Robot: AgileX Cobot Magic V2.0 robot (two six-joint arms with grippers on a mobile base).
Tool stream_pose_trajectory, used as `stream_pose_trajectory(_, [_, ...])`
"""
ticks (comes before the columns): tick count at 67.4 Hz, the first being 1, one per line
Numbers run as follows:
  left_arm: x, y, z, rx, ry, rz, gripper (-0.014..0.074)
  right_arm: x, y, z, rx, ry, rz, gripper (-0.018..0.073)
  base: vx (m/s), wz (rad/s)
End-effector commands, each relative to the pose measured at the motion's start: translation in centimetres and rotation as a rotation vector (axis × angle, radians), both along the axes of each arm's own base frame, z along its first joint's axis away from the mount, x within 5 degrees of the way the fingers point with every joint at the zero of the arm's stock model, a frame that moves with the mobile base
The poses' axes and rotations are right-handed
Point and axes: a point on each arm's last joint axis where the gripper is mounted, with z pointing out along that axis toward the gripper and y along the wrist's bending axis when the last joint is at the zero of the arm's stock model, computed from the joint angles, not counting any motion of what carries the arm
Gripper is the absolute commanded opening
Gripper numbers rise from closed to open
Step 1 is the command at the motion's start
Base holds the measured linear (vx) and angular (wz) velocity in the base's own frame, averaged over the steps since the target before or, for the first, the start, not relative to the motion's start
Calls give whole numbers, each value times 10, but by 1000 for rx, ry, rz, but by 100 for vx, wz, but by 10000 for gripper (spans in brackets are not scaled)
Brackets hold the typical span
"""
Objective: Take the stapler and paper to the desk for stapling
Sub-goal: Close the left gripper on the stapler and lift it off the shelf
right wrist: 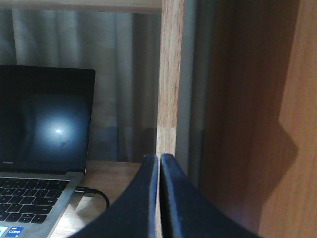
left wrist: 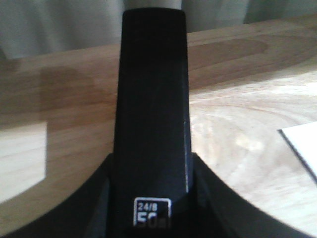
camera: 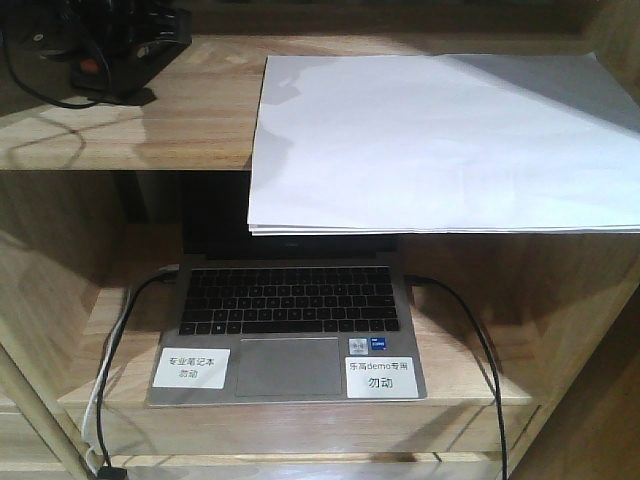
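Left claw [left wrist: 153, 210] closed around the small black stapler [left wrist: 153, 99], left of the white paper stack [camera: 440, 140] on the light wooden shelf [camera: 180, 130]; right claw [right wrist: 159, 191] pressed shut, empty. Best lifted straight up, grip centred.

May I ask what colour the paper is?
The paper is plain white, best seen in the exterior front-facing view.

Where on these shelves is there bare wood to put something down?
Bare wood lies on the upper shelf, between the stapler at its far left and the paper. The lower shelf is crowded: the laptop fills its middle, with cables along both sides.
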Motion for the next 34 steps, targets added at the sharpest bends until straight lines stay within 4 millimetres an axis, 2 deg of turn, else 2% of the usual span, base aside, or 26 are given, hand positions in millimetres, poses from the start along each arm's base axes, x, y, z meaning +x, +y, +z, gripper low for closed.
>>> stream_pose_trajectory(1, [-23,10,45,-60,-230,-32,-8,-1,0,6,-9,-77,-5,-10,0,0])
stream_pose_trajectory(13, [-46,18,65,-85,-318,-61,-6,-1,0,6,-9,-77,-5,-10,0,0])
stream_pose_trajectory(19, [-56,18,69,-75,-333,-96,-6,-1,0,6,-9,-77,-5,-10,0,0])
stream_pose_trajectory(34, [-89,22,54,-97,-345,-177,-6,-1,0,6,-9,-77,-5,-10,0,0])
